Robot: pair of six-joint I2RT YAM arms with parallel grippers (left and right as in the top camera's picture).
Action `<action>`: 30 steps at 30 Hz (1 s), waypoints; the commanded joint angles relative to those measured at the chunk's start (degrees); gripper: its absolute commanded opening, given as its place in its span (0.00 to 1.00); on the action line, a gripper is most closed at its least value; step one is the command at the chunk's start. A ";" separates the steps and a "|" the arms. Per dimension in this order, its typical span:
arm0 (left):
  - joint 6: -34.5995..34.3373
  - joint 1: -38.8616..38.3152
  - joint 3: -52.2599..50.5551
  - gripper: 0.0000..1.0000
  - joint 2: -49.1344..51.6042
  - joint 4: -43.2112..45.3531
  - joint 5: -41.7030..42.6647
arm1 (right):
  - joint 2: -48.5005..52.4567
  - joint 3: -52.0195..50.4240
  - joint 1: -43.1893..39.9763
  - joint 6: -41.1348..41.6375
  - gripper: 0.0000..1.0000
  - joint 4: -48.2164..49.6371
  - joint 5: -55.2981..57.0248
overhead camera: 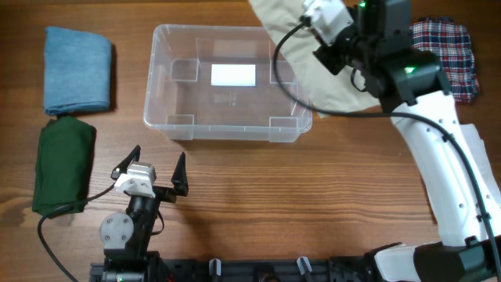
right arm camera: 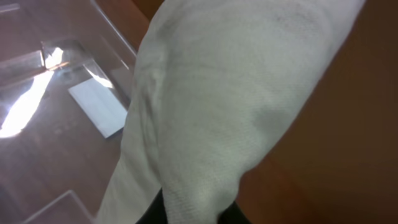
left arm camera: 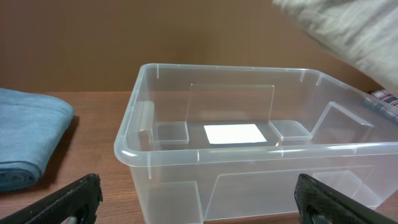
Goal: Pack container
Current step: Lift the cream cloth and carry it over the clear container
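The clear rectangular container (overhead camera: 227, 117) stands at the table's middle back, with a white label (overhead camera: 233, 75) on its bottom and nothing inside. It fills the left wrist view (left arm camera: 249, 155) and shows at the left of the right wrist view (right arm camera: 56, 93). My right gripper (overhead camera: 333, 35) is shut on a cream cloth (overhead camera: 301, 55) and holds it above the container's right end; the cloth drapes from the jaws (right arm camera: 193, 214) and covers most of that view (right arm camera: 230, 93). My left gripper (overhead camera: 156, 168) is open and empty, in front of the container (left arm camera: 199, 199).
A folded blue cloth (overhead camera: 77, 69) lies at the back left, also in the left wrist view (left arm camera: 28, 143). A folded dark green cloth (overhead camera: 63, 164) lies in front of it. A plaid cloth (overhead camera: 446, 55) lies at the back right, behind my right arm.
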 commanded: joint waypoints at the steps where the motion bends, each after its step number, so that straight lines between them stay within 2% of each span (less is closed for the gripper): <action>1: -0.13 -0.26 -0.26 1.00 -0.42 -0.22 -0.35 | -3.06 1.88 5.22 -14.21 0.04 4.76 3.06; 7: -0.13 -0.26 -0.26 1.00 -0.42 -0.22 -0.35 | -1.66 1.86 12.70 -26.99 0.04 13.57 3.02; 12: -0.13 -0.26 -0.26 1.00 -0.42 -0.22 -0.35 | 3.80 1.86 17.55 -37.88 0.04 14.56 3.04; 23: -0.13 -0.26 -0.26 1.00 -0.42 -0.22 -0.35 | 16.15 1.86 21.07 -39.60 0.04 19.08 3.04; 30: -0.13 -0.26 -0.26 1.00 -0.42 -0.22 -0.35 | 21.29 1.86 21.05 -45.51 0.04 22.05 3.06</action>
